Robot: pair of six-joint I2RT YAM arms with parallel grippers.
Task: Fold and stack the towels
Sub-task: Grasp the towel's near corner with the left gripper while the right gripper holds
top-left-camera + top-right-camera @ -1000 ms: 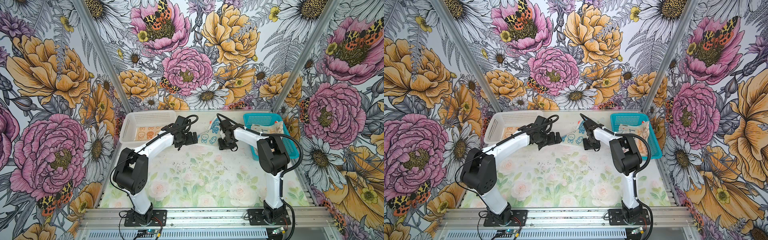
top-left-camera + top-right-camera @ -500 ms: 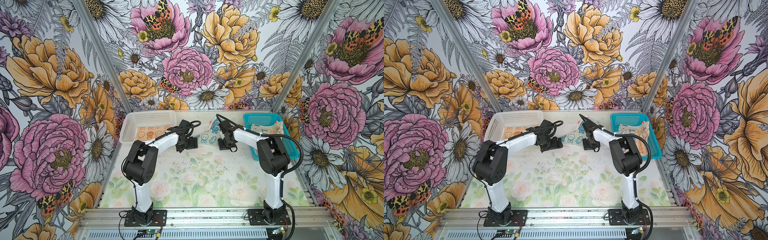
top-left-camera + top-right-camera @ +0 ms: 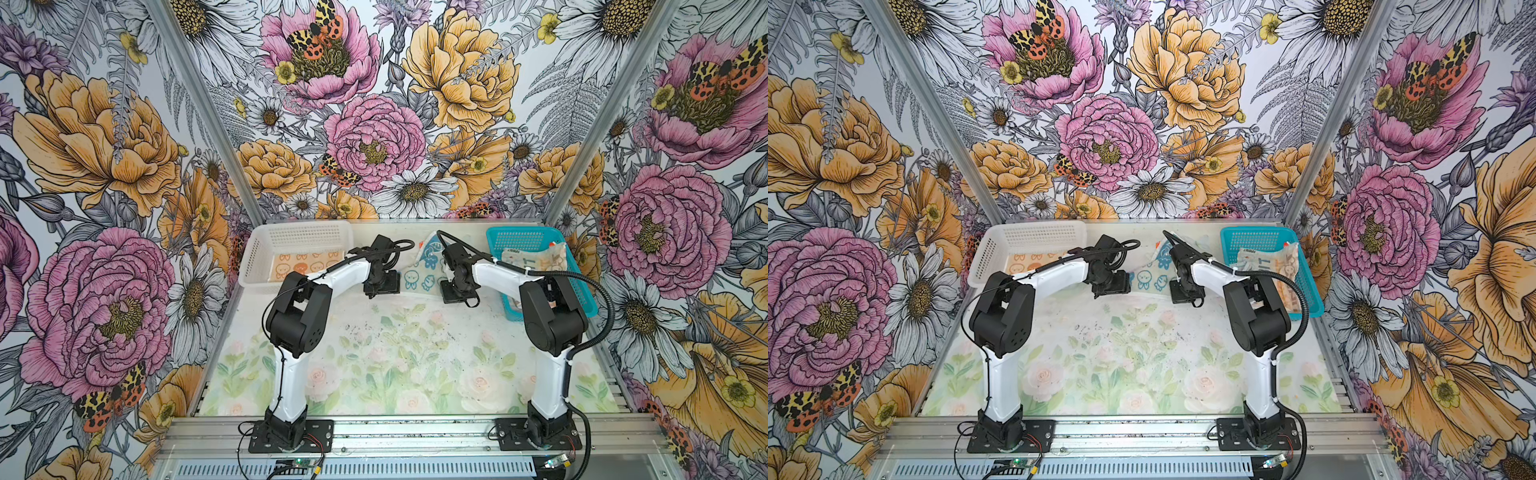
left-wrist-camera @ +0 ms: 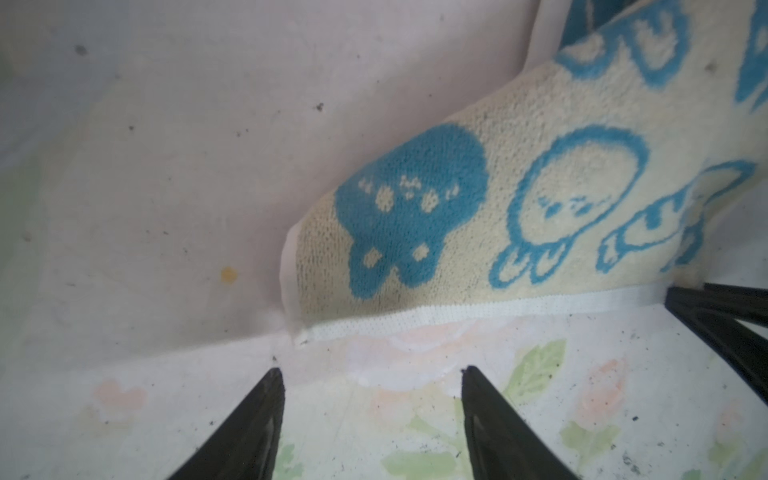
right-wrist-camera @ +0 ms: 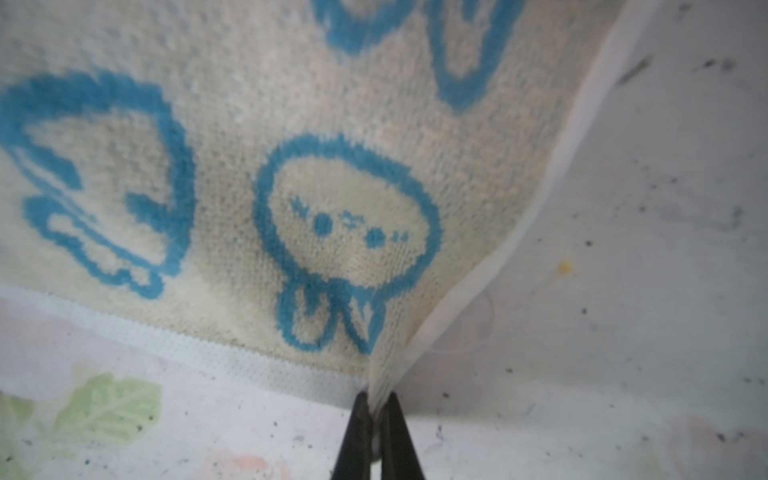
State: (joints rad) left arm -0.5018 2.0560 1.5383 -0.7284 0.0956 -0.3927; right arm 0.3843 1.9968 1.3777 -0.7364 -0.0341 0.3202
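A cream towel with blue bunny faces [image 3: 419,274] [image 3: 1150,280] lies at the back middle of the table, between both grippers. My left gripper [image 4: 370,370] [image 3: 381,286] is open over the mat. Its fingertips stop just short of the towel's [image 4: 498,208] white hem, near one front corner, with nothing between them. My right gripper [image 5: 376,399] [image 3: 455,291] is shut on the towel's [image 5: 291,166] other front corner, and the cloth rises pinched between its fingers. An orange towel [image 3: 305,266] lies folded in the white basket [image 3: 291,232]. More towels [image 3: 536,259] sit crumpled in the teal basket [image 3: 528,239].
The white basket stands at the back left and the teal basket at the back right, each close behind an arm. The floral mat [image 3: 395,353] spreads toward the front rail. Flowered walls close in the back and both sides.
The left arm has pulled its elbow in toward the middle, and its gripper has settled at the towel's left front corner. The right arm has stayed in place at the other corner.
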